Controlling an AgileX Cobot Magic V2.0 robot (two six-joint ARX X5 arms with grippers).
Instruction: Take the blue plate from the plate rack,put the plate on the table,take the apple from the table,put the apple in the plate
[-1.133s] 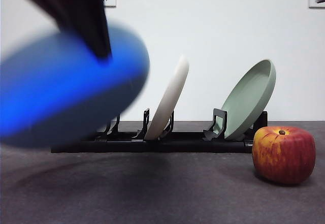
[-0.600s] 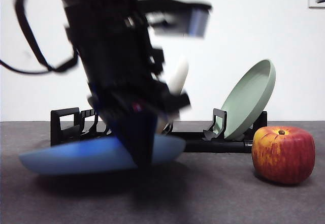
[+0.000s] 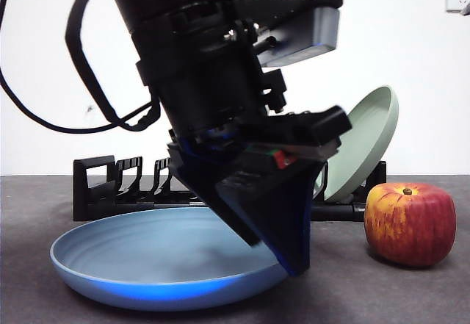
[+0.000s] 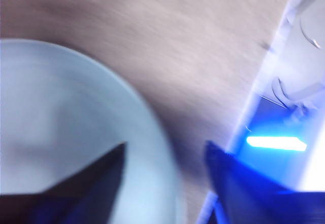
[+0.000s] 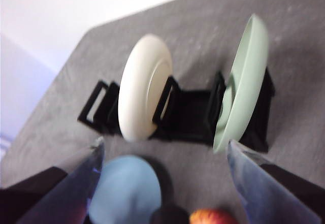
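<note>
The left claw (image 3: 283, 247) sits low over the worktop (image 3: 382, 294), in front of the rack (image 3: 110, 188), its dark wedge-shaped tip reaching down at the near right rim of the blue plate (image 3: 158, 261). In the left wrist view the claw (image 4: 165, 168) is spread: one jaw lies over the plate (image 4: 61, 127), the other outside its rim, with bare worktop (image 4: 167, 56) showing in the gap between them. That picture is badly smeared, so whether either jaw touches the rim is hard to say.

The plate lies face up on the worktop, just in front of the rack, its far rim seeming slightly higher than its near one. The apple (image 3: 410, 223) stands on the worktop to the plate's right, apart from it, near the rack's right end.

On the rack a green plate (image 3: 363, 144) leans in a slot at the right end, partly hidden behind the arm. The rack's left slots stand bare beside the squared handle.

The right claw (image 5: 162, 173) hangs high above the scene, spread wide and holding nothing. Its wrist view looks down on the rack (image 5: 188, 115) with a white plate (image 5: 142, 89) upright near the middle and the green plate (image 5: 244, 82) at one end. On this side of the rack it shows the blue plate (image 5: 127, 196) and a sliver of the apple (image 5: 213, 217).
</note>
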